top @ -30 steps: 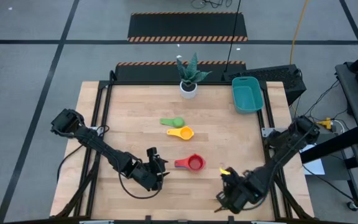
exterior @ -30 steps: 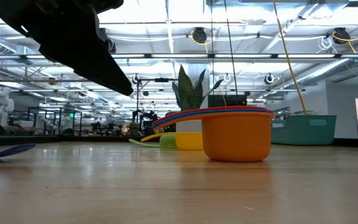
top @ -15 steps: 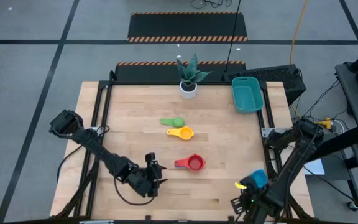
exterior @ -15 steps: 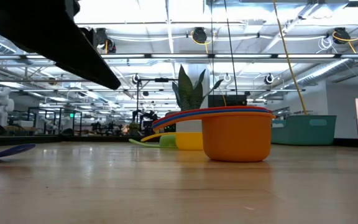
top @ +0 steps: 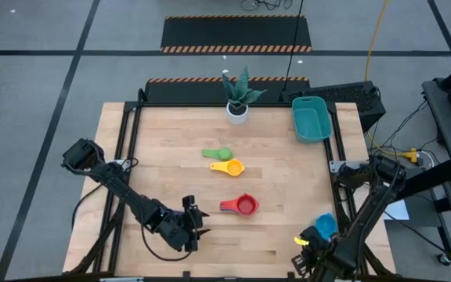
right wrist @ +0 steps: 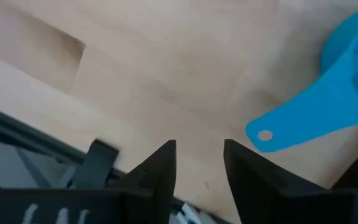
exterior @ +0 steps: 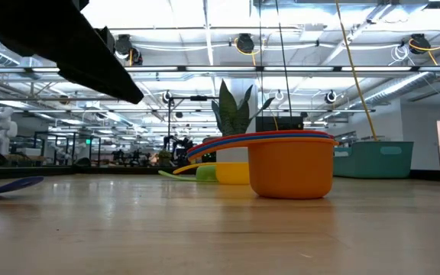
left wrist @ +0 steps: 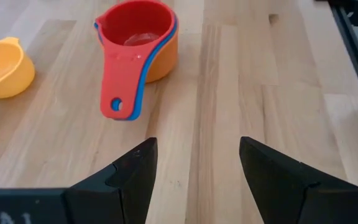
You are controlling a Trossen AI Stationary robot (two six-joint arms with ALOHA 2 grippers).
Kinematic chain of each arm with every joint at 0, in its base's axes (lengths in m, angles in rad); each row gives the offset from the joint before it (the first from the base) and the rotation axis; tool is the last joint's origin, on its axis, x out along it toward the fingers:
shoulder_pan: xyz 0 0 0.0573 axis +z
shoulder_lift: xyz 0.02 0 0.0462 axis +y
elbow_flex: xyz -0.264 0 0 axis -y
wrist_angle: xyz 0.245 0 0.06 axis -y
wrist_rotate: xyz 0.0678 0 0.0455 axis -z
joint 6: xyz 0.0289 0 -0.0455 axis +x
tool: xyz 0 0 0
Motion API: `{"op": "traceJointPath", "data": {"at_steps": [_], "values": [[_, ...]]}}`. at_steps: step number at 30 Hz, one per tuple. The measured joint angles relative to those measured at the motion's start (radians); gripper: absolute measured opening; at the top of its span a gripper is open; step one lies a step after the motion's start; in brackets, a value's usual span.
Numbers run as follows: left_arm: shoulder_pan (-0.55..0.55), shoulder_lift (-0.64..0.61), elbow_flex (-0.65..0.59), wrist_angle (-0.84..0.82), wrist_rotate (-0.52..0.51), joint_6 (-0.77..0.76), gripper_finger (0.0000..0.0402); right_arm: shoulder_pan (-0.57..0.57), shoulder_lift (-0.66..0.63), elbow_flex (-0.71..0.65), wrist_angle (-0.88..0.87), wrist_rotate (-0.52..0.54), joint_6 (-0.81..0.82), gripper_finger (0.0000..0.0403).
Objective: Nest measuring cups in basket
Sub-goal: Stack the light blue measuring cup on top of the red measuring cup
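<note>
A red cup nested with a blue one in an orange cup (top: 245,206) stands on the table's middle; it also shows in the low view (exterior: 291,164) and the left wrist view (left wrist: 138,43). A yellow cup (top: 229,167) and a green cup (top: 219,153) lie farther back. A light blue cup (top: 325,225) lies near the front right and shows in the right wrist view (right wrist: 328,93). The teal basket (top: 312,117) stands at the far right. My left gripper (top: 194,231) is open and empty, left of the red stack. My right gripper (top: 308,251) is open and empty beside the light blue cup.
A white pot with a plant (top: 237,98) stands at the middle of the far edge. A dark blue flat piece (exterior: 6,186) lies on the table at the low view's left. Bare wood lies between the cups and the basket.
My right gripper has gone toward the table's near right corner, and the light blue cup now shows on the table beside it. My left gripper has drawn back a little toward the near edge, away from the red stack.
</note>
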Motion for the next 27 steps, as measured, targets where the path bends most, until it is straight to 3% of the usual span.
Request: {"op": "traceJointPath", "data": {"at_steps": [12, 20, 27], "values": [[0.002, 0.0, 0.0, 0.021, 0.0, 0.007, 0.023, 0.007, 0.006, 0.0, -0.113, -0.153, 0.146, 0.0186], [0.002, 0.0, 0.0, 0.021, 0.0, 0.012, 0.023, 0.007, 0.014, -0.002, -0.19, -0.155, 0.166, 0.0206], [0.002, 0.0, 0.0, 0.019, 0.0, 0.015, 0.023, 0.001, 0.013, -0.066, -0.126, -0.154, 0.178, 0.023]]}}
